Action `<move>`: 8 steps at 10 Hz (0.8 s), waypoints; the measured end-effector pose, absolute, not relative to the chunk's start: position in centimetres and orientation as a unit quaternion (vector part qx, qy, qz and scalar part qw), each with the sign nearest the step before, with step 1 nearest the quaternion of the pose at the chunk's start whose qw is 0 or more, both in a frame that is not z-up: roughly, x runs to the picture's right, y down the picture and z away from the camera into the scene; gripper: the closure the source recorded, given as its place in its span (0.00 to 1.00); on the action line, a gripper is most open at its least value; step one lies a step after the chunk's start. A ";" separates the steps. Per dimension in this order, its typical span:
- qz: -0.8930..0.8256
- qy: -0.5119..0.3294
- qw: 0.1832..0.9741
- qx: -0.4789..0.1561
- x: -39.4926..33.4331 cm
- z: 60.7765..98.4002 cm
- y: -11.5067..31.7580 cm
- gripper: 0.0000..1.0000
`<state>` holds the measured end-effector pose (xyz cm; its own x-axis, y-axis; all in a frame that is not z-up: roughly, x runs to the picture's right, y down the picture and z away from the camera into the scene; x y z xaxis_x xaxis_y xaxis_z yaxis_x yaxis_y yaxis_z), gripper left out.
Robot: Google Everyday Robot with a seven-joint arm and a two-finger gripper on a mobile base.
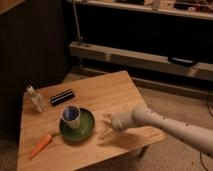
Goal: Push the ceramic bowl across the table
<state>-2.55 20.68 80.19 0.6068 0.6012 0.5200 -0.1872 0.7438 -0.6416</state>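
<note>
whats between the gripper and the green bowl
Camera view: only a bare strip of table separates the open gripper from the ceramic bowl.

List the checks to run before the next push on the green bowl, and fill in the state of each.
1. Gripper low over the table, on the picture's right side of the ceramic bowl: ok.
2. Jaws spread wide enough to meet the rim: ok, open.
3. Contact with the bowl's rim: none; the jaws are clear of it.
4. Bowl free of load: not ok; a white cup stands upright in it and could tip.
5. Path toward the picture's left: not ok; a carrot lies just beyond the bowl.
6. Table surface left on that side: ok.
</note>
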 end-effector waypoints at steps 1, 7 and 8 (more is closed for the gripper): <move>0.232 -0.382 0.852 -0.272 -3.3 80.2 20.6 0.21; 0.226 -0.393 0.849 -0.273 -6.2 80.2 20.3 0.21; 0.223 -0.394 0.849 -0.272 -6.5 80.2 20.1 0.21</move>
<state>-6.55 20.10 80.20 0.5898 0.5936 0.5475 -0.1644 0.7521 -0.6383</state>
